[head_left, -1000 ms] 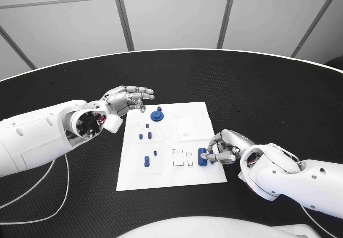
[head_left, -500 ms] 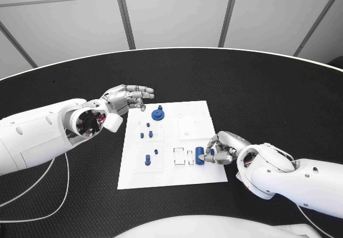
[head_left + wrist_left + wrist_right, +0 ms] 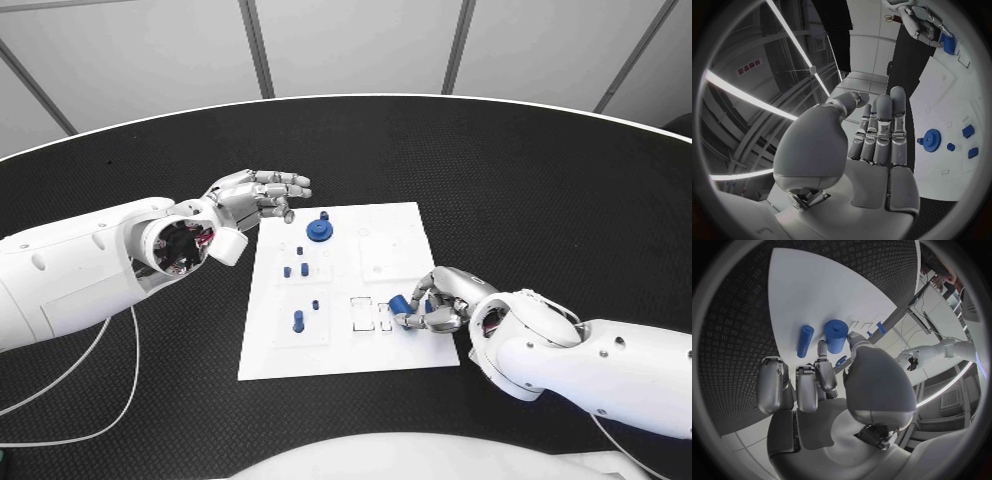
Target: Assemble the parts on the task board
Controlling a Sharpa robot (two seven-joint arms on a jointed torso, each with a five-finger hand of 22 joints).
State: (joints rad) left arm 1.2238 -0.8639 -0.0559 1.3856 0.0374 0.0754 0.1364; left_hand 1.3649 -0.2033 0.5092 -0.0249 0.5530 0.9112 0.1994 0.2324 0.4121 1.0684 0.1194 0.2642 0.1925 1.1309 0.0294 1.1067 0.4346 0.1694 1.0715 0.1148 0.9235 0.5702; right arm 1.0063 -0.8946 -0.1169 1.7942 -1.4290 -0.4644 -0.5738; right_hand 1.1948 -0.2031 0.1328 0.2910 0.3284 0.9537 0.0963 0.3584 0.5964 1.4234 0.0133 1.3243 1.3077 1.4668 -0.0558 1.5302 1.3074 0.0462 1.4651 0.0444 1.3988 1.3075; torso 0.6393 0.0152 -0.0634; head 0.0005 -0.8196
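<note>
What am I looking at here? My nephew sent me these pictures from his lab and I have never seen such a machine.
It is a robot with two white arms ending in silver many-fingered hands, working at a black table. One picture looks down from its head; the two round ones come from cameras at its wrists. On the table lies a white flat task board carrying small blue parts, among them a blue round gear-like piece. The right hand grips a thick blue cylinder at the board's edge, with a thinner blue rod lying beside it. The left hand holds nothing and hovers by the board's far corner.
</note>
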